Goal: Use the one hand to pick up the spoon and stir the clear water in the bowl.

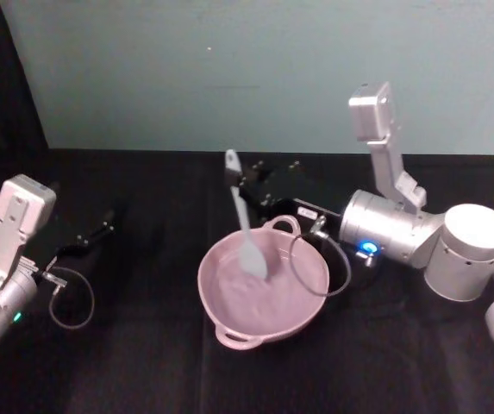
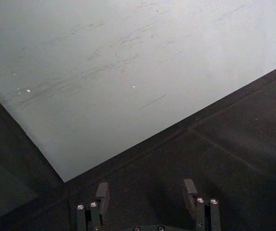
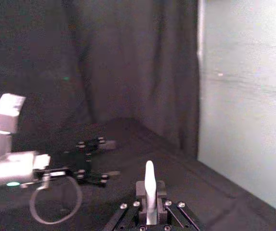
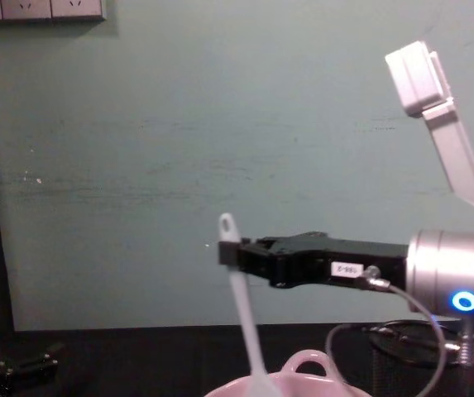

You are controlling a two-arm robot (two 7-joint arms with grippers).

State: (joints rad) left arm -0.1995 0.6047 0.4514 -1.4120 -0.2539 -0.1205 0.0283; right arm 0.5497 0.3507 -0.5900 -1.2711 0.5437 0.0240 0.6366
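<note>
While the right gripper (image 1: 247, 185) is clamped on the upper handle of the spoon (image 1: 243, 216), just below the hole end, the blade dips into the far half of the bowl (image 1: 202, 280) at table centre; the water level cannot be made out. The hold is high on a long slim handle, so in my judgement drag on the blade could pivot the spoon in the jaws. A wide sweep could press the blade against the bowl wall and shove or slop the bowl. The wrist cable (image 1: 292, 257) droops over the bowl's right rim, near the far loop handle, and could snag there. The left gripper (image 1: 100, 231) sits parked at the far left, fingers apart, well away. Bare table (image 1: 143, 362) lies to the left and near sides of the bowl; the wall (image 1: 229, 69) bounds the far side.
</note>
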